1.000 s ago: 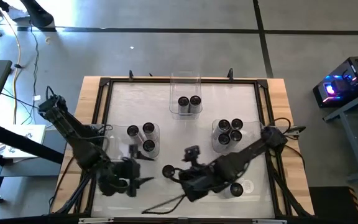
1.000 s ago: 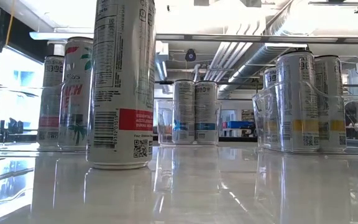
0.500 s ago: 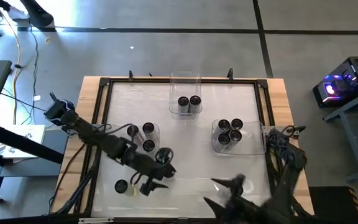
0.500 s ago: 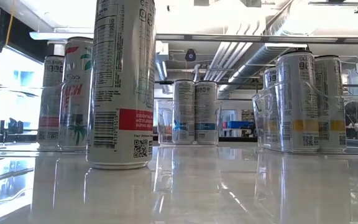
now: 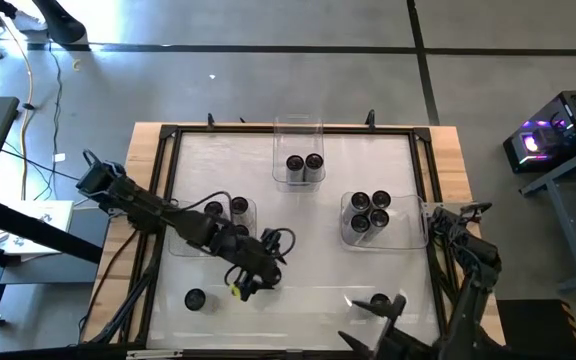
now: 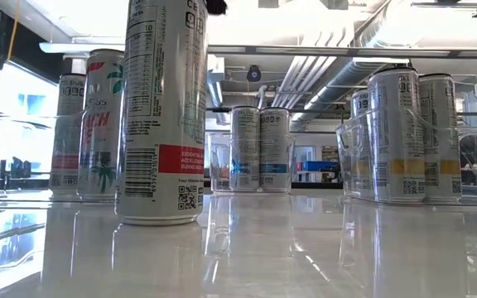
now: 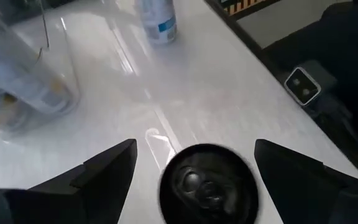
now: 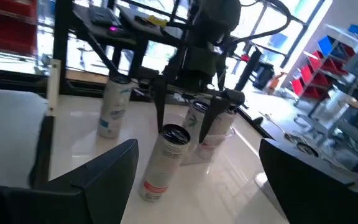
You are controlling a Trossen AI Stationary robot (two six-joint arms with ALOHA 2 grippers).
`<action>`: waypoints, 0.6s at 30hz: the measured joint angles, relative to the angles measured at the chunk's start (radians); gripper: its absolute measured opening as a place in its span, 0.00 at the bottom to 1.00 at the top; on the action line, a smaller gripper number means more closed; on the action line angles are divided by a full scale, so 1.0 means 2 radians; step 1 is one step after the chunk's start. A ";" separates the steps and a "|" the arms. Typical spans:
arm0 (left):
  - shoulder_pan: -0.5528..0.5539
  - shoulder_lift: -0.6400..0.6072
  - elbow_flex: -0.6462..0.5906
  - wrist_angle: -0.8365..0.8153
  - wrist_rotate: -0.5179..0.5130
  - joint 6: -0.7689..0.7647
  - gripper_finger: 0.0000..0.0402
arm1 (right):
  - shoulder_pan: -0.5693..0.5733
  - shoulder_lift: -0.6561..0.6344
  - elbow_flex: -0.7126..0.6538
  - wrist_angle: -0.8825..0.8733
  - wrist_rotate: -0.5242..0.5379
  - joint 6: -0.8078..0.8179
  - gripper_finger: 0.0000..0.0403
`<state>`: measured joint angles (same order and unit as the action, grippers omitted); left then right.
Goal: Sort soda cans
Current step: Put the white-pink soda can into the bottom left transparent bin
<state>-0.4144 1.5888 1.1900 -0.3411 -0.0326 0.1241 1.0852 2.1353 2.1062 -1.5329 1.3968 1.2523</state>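
High view | left gripper (image 5: 251, 283) spread wide above lone can (image 7: 207, 185), bare table (image 5: 308, 215) around | can upright, dark top | right gripper (image 5: 373, 320) open, empty, near edge

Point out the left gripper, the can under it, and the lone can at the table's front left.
left gripper (image 5: 251, 283), high view, between its fingertips
can under it (image 7: 207, 191), left wrist view, dark top
lone can (image 5: 195, 299), high view, top
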 joint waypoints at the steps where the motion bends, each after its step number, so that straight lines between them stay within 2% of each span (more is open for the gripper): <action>1: 0.002 0.002 0.000 -0.001 0.003 -0.004 0.80 | -0.005 0.000 -0.002 0.000 -0.003 0.002 0.82; 8: 0.000 0.022 0.000 -0.020 -0.007 -0.008 0.80 | -0.029 0.000 -0.004 -0.001 -0.044 0.000 0.82; 18: 0.000 0.043 0.000 -0.021 -0.009 -0.026 0.78 | -0.036 0.000 -0.004 -0.002 -0.049 -0.009 0.82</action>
<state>-0.4152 1.6756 1.1892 -0.3824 -0.0514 0.0713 1.0142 2.1349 2.0979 -1.5360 1.2987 1.2339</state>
